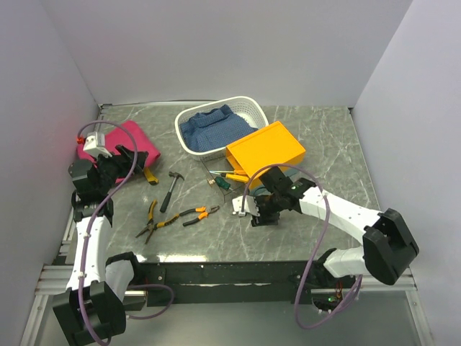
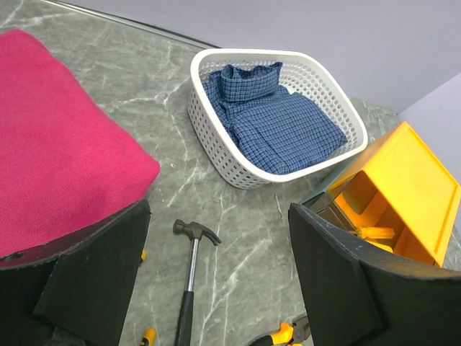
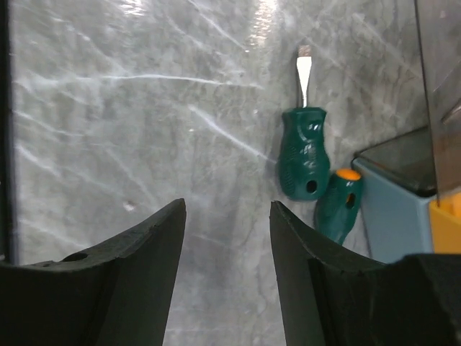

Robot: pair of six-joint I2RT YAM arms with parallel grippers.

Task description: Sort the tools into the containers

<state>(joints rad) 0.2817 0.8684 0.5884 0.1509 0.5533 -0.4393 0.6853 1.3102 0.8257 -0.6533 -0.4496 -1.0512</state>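
The orange-yellow box (image 1: 266, 148) with a teal-grey base stands right of centre; it also shows in the left wrist view (image 2: 403, 191). Two green-handled screwdrivers (image 1: 226, 177) lie by its near-left corner, and the right wrist view shows one (image 3: 305, 153) beside the other, orange-ended one (image 3: 338, 207). A hammer (image 1: 171, 189) (image 2: 189, 277) and several pliers (image 1: 176, 218) lie on the table left of centre. My left gripper (image 1: 126, 162) (image 2: 218, 216) is open and empty above the pink cloth. My right gripper (image 1: 261, 213) (image 3: 227, 209) is open and empty over bare table, in front of the screwdrivers.
A white perforated basket (image 1: 248, 108) (image 2: 216, 137) holding a folded blue checked shirt stands at the back centre. A pink folded cloth (image 1: 126, 140) (image 2: 50, 151) lies at the far left, with a yellow-handled tool (image 1: 150, 175) at its near edge. Grey walls close in three sides.
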